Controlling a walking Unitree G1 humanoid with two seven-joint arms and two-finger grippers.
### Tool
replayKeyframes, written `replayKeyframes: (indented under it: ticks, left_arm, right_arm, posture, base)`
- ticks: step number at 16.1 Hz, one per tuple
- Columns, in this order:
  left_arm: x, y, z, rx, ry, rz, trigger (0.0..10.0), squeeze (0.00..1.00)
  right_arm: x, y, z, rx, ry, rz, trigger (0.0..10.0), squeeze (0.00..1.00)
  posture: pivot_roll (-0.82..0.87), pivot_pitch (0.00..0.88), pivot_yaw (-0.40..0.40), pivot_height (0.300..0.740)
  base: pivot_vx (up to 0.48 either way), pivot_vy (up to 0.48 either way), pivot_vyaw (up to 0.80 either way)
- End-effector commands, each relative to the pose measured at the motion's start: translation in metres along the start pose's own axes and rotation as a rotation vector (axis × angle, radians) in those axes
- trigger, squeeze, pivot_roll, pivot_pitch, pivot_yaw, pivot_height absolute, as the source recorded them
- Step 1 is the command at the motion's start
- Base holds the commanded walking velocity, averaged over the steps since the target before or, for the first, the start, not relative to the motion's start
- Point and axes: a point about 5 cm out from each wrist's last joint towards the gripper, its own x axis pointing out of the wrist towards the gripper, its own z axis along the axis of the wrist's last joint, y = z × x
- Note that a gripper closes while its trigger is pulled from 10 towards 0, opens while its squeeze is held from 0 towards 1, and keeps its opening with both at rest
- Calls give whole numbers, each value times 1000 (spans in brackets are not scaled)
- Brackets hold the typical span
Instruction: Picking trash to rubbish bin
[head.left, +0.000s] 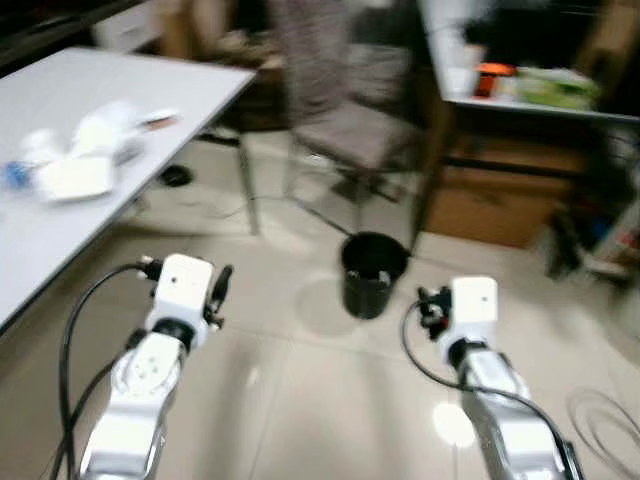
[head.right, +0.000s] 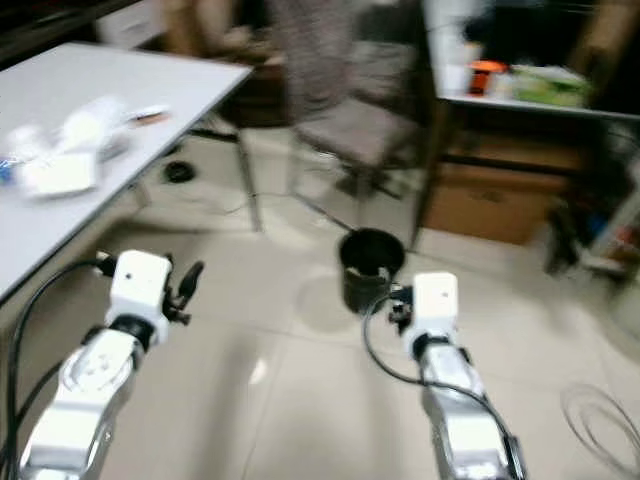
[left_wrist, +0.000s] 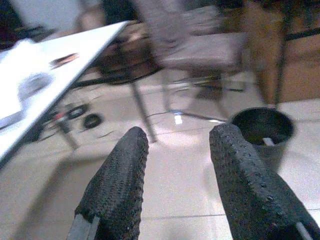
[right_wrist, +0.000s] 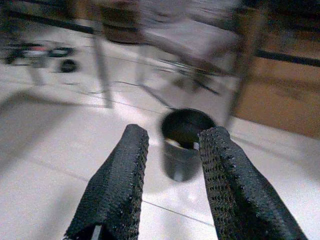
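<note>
A small black rubbish bin (head.left: 372, 272) stands on the tiled floor ahead, with pale scraps inside it (right_wrist: 181, 142). White crumpled trash (head.left: 85, 155) lies on the white table (head.left: 110, 85) at my left. My left gripper (left_wrist: 177, 150) is held out in front, open and empty, between the table and the bin. My right gripper (right_wrist: 170, 150) is open and empty too, pointing at the bin from a short way off. Both silver arms (head.left: 160, 350) reach forward at about waist height.
A grey chair (head.left: 350, 120) stands behind the bin. A dark desk with a cardboard box (head.left: 490, 205) under it is at the right. Cables and small dark items lie on the floor under the table (left_wrist: 80, 115). The picture is blurred.
</note>
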Motion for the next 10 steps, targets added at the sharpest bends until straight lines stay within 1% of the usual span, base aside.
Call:
replayKeyframes:
  ticks: [1, 4, 8, 10]
  left_arm:
    - [1, -2, 7, 1, -32, 1, 10000, 0]
    - [1, 0, 10, 8, -41, 15, 10000, 0]
    - [6, 9, 23, 11, -79, 41, 10000, 0]
    - [10, 13, 29, 15, -92, 54, 10000, 0]
  right_arm:
    - [1, -5, 9, -1, -35, -3, 10000, 0]
    - [4, -2, 17, -19, -61, 20, 10000, 0]
    - [13, -2, 45, -22, -148, 37, 10000, 0]
    - [16, -1, 52, -29, -167, 50, 10000, 0]
  posture:
    - [-13, 0, -3, 740]
    - [-6, 0, -13, 740]
    - [0, 0, -20, 740]
    - [2, 0, -23, 740]
  base:
    - [0, 0, 800]
    - [290, 0, 800]
    - [365, 0, 800]
    - [371, 0, 800]
